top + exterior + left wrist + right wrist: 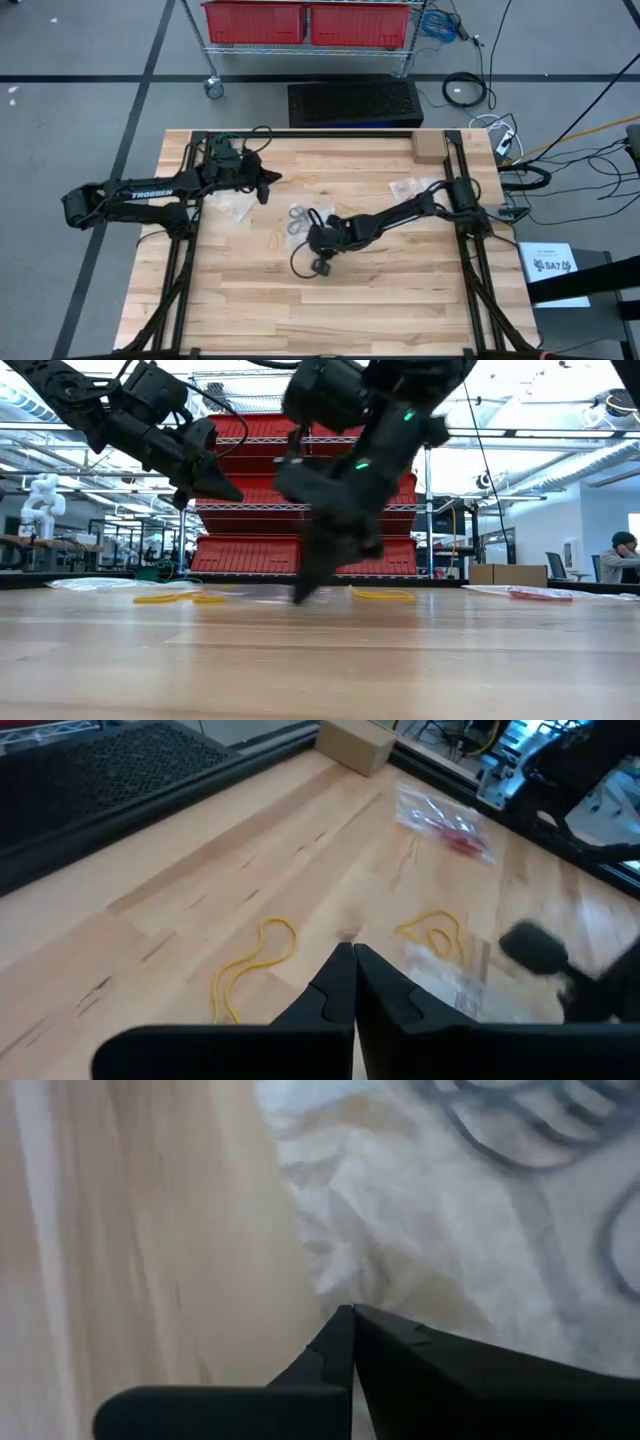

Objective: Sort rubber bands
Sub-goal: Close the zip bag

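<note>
The right pincer (300, 224) is fully closed, tip down at a clear plastic bag (400, 1230) with black rubber bands (299, 218) mid-tabletop (380, 290); whether it pinches plastic I cannot tell. Lifting could drag the bag. The left pincer (353, 956), closed and empty, hovers over yellow rubber bands (255, 965).

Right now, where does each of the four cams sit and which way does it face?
High: overhead, straight down on the table; both arms show.
Low: table height, level across to red bins; both arms drop in.
Left wrist: past shut left gripper at yellow bands and bagged red bands.
Right wrist: past shut right gripper, close on a clear bag.
Shared: low and left wrist both see yellow bands.
</note>
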Tool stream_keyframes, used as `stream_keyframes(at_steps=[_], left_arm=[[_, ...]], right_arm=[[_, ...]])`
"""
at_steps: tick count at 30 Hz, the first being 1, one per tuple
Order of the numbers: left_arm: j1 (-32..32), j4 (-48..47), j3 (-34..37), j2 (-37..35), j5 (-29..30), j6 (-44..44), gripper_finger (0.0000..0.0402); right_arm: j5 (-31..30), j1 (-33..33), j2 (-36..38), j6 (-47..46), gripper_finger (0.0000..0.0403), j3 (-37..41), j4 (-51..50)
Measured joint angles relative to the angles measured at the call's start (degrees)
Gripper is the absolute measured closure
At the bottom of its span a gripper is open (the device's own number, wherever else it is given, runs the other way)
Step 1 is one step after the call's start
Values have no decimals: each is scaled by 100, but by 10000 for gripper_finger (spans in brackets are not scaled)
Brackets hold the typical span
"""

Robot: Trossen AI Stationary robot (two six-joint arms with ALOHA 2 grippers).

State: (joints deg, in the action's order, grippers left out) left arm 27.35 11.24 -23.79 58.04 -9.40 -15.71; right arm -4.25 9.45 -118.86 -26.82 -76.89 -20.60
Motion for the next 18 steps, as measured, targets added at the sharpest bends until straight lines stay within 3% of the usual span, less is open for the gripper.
stream_keyframes(at_steps=[4, 8, 14, 18], left_arm=[[2, 18, 0, 0, -22, 5, 398], [0, 18, 0, 0, -17, 104, 398], [7, 25, 0, 7, 214, 163, 398], [37, 21, 1, 7, 122, 515, 398]], right_arm=[[41, 65, 409, 1003, 403, 48, -1174], [33, 52, 1186, 1273, 403, 31, -1575], [-153, 17, 2217, 359, 403, 319, -1963], [-244, 5, 2591, -547, 403, 1662, -1140]])
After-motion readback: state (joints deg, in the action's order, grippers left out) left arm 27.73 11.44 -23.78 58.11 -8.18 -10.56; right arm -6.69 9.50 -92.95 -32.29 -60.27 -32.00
